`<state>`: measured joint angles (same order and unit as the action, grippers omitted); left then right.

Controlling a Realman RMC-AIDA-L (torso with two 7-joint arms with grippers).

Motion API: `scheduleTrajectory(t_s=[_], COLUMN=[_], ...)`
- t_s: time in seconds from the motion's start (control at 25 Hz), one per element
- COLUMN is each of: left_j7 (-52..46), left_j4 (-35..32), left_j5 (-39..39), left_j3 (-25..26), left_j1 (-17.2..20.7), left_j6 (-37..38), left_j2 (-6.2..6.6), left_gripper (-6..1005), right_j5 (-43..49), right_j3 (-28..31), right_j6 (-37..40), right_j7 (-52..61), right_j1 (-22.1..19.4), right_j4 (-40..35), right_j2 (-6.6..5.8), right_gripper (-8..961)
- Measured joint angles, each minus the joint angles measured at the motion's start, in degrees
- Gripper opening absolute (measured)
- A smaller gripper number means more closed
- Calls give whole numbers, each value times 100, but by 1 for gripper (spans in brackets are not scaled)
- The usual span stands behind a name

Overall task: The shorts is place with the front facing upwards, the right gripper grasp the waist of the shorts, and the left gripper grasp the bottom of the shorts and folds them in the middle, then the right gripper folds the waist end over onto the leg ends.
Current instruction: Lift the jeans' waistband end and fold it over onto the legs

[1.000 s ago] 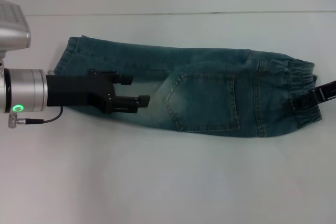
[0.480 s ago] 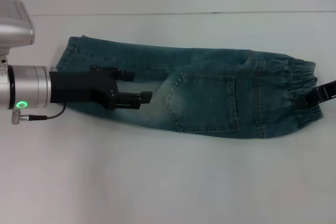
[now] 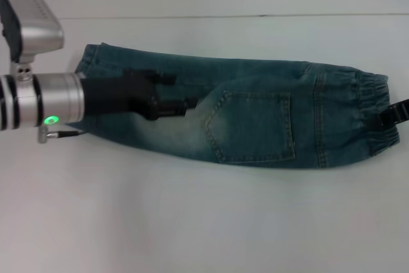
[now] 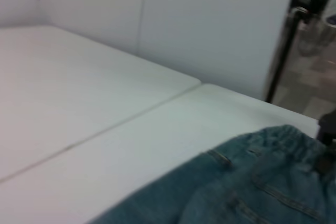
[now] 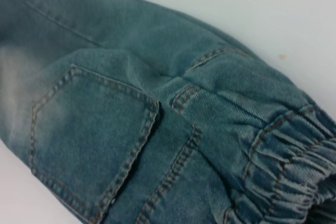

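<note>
Presently, item one: left end effector (image 3: 177,91), black, two-fingered, no sticker. Fingers apart with nothing between them. Held over the leg portion of the garment and pointing along it toward the waist; contact with the cloth cannot be told. Judged to hang clear because the lengthwise fold looks done, leaving no hem for it to carry

Item two: the shorts (image 3: 255,119), blue-green denim with a faded pale patch. They lie directly beneath this end effector and run on well beyond its tips, flat on the surface (image 3: 204,222) and doubled lengthwise into one narrow strip. The stitched pocket (image 3: 252,126) sits just past the fingertips, facing up

Item three: leg ends (image 3: 86,62), flat hemmed openings. They lie behind the left end effector, beside its silver wrist, and nothing holds them. Judged to serve as the landing place for the last fold

Item four: waist (image 3: 374,113), a gathered elastic band at the far end of the strip, well apart from the left end effector. It shows as puckered ruffles in the right wrist view (image 5: 283,171)

Item five: right end effector (image 3: 397,113), only a dark sliver at the outer edge of the waist. Whether it grips the band cannot be told. Judged to be stationed there to carry that end over onto the leg ends, a step not yet done
</note>
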<state>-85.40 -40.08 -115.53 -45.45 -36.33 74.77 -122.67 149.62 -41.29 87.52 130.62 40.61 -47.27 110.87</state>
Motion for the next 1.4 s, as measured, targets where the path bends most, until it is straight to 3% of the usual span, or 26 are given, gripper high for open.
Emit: scheduleTrajectory(t_s=[0.12, 0.32, 0.44, 0.64, 0.72, 0.84, 1.08, 1.4], left_j7=[373, 2016, 3252, 6340, 7897, 9561, 10214, 10068], left_j4=[127, 1067, 1755, 3213, 3773, 4409, 4846, 5120], left_j5=[365, 1787, 2520, 4085, 4758, 5153, 5055, 4929], left_j3=[-54, -117, -114, 28, 293, 951, 1138, 1196], left_j1=[-83, -354, -620, -1043, -1174, -1321, -1403, -1495], left_j6=[-543, -1181, -1808, -2345, -2337, -2213, -2191, -2489], left_j2=[-162, -180, -189, -193, -194, -195, -195, -195], left_gripper=[791, 654, 511, 299, 222, 136, -3, 1], right_j5=[-19, -30, -67, -216, -316, -482, -849, -1521], right_j3=[63, 223, 281, 369, 443, 562, 744, 748], right_j6=[128, 502, 765, 1156, 1289, 1497, 1851, 1962], right_j7=[18, 26, 95, 245, 289, 370, 633, 876], right_j1=[25, 116, 152, 199, 226, 268, 398, 586], right_j4=[-32, -122, -343, -678, -738, -837, -1054, -1020], right_j2=[-63, -127, -136, -151, -166, -178, -202, -452], right_gripper=[94, 94, 94, 94, 94, 93, 93, 94])
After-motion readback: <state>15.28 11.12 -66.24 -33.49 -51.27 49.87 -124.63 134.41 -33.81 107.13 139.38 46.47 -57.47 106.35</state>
